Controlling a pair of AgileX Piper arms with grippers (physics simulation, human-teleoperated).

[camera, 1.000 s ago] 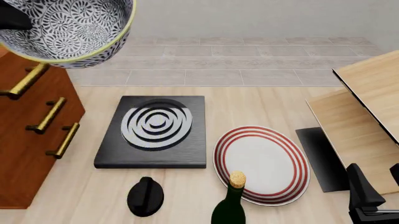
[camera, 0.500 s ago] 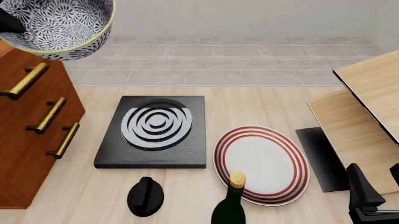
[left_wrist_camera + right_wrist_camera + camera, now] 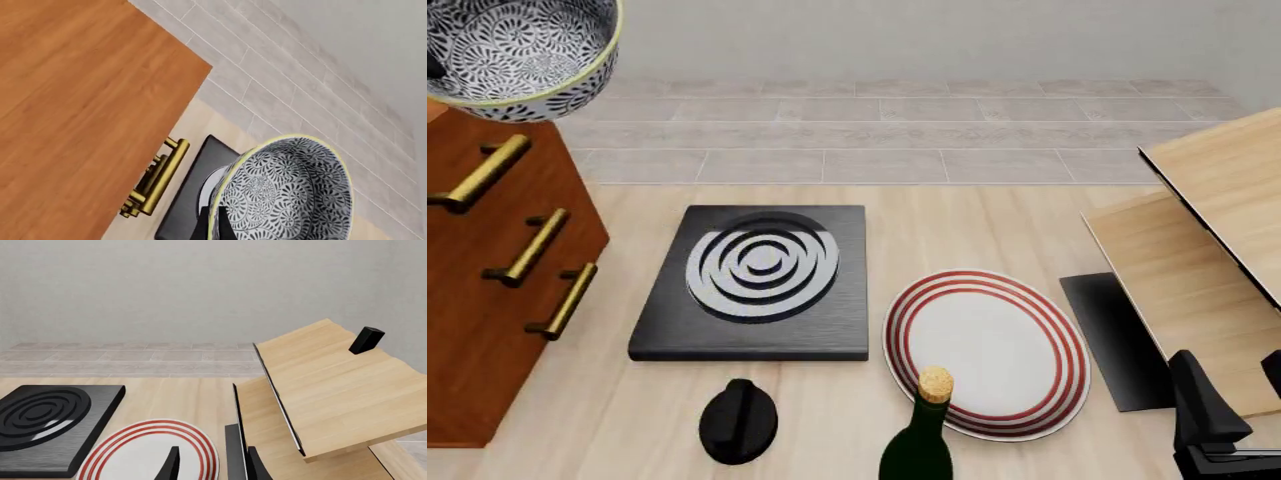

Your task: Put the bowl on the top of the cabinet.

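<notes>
The bowl (image 3: 514, 50), black-and-white floral with a yellow-green rim, hangs tilted in the air at the front view's top left, above the far corner of the reddish-brown cabinet (image 3: 487, 290). In the left wrist view my left gripper (image 3: 212, 226) is shut on the rim of the bowl (image 3: 287, 195), with the cabinet top (image 3: 80, 100) and brass handles (image 3: 157, 180) beneath. The bowl does not touch the cabinet. My right gripper (image 3: 1232, 415) rests low at the table's near right, open and empty; its fingertips (image 3: 171, 465) frame the red-ringed plate in the right wrist view.
On the table lie a black hob plate with concentric rings (image 3: 754, 280), a white plate with red rings (image 3: 988, 350), a corked dark bottle (image 3: 921, 435) and a black knob-like object (image 3: 738, 420). Pale-wood boards (image 3: 1214, 230) over a black slab (image 3: 1114, 340) stand at the right.
The bowl, held by my left gripper, has moved left and slightly away, further over the cabinet. The right arm has not moved.
</notes>
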